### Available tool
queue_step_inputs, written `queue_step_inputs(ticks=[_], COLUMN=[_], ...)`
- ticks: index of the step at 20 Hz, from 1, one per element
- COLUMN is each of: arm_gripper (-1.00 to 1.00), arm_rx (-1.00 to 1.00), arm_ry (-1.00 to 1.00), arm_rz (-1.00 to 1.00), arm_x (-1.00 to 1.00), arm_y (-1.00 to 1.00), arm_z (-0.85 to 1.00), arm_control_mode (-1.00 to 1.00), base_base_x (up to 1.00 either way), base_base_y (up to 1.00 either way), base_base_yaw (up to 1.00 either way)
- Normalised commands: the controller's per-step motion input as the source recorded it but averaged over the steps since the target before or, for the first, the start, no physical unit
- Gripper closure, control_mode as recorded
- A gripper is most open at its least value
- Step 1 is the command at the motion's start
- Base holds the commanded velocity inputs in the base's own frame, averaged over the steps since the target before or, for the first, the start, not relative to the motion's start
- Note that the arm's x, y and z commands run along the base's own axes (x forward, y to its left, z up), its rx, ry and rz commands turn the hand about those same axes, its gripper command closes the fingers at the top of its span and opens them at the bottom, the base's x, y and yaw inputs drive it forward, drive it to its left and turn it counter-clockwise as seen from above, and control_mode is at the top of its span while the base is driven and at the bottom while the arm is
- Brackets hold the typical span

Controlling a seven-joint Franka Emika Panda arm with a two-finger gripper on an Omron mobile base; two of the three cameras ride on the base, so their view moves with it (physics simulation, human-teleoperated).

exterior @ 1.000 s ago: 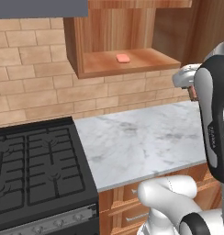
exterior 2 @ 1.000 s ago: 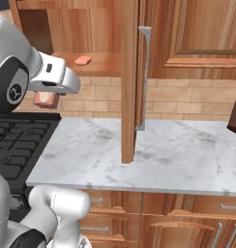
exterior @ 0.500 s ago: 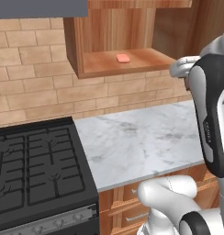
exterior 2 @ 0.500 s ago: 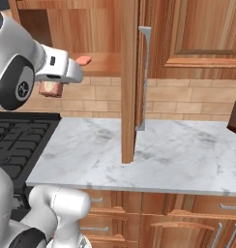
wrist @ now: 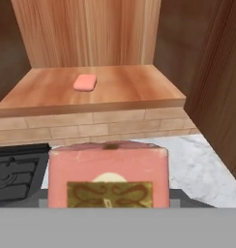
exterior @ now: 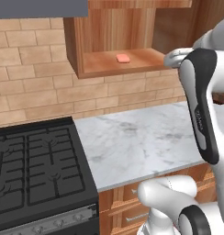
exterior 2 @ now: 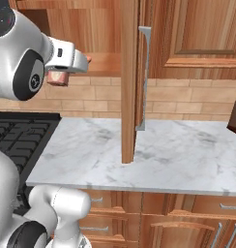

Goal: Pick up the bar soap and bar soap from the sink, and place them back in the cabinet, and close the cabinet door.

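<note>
1. Hand view, nearest first: a salmon-pink bar soap [wrist: 108,174] with a gold label sits right against the lens, low and centred. I judge the jaws pinched on it; the grey fingers show at the bar's left and right sides.

2. Its long axis runs side to side across the hand view, broad labelled face toward the camera.

3. Right base view: the gripper [exterior 2: 59,77] hangs above the stove edge and the marble bench [exterior 2: 154,155], with the pink bar peeking out under the white hand, about level with the cabinet floor.

4. Beyond that, the cabinet [wrist: 95,92] lies straight ahead and slightly above the held bar. Its wooden shelf floor is open and facing me.

5. The second bar soap [wrist: 85,82] already rests on that shelf, left of centre and back from the front lip. In the left base view it shows as a small pink patch [exterior: 123,58].

6. The cabinet door [exterior 2: 130,82] stands open edge-on to the right of the hand, well apart from it.

7. My judgement: the move is forward and a little up, setting down right of the resting bar to avoid a knock. Door not yet closed.
</note>
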Motion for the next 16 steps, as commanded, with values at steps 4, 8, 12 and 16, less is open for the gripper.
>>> queue_step_inputs(ticks=[4,8,12,16], arm_gripper=[1.00,1.00,1.00,1.00], arm_rx=[0.00,0.00,0.00,0.00], arm_ry=[-0.03,-0.02,-0.01,-0.02], arm_rz=[0.00,0.00,0.00,0.00], arm_x=[0.42,0.40,0.38,0.35], arm_y=[0.00,0.00,0.00,0.00], arm_z=[0.10,0.00,0.00,0.00], arm_control_mode=[-1.00,-1.00,-1.00,-1.00], base_base_x=[0.00,0.00,0.00,0.00], base_base_y=[0.00,0.00,0.00,0.00], base_base_yaw=[0.00,0.00,0.00,0.00])
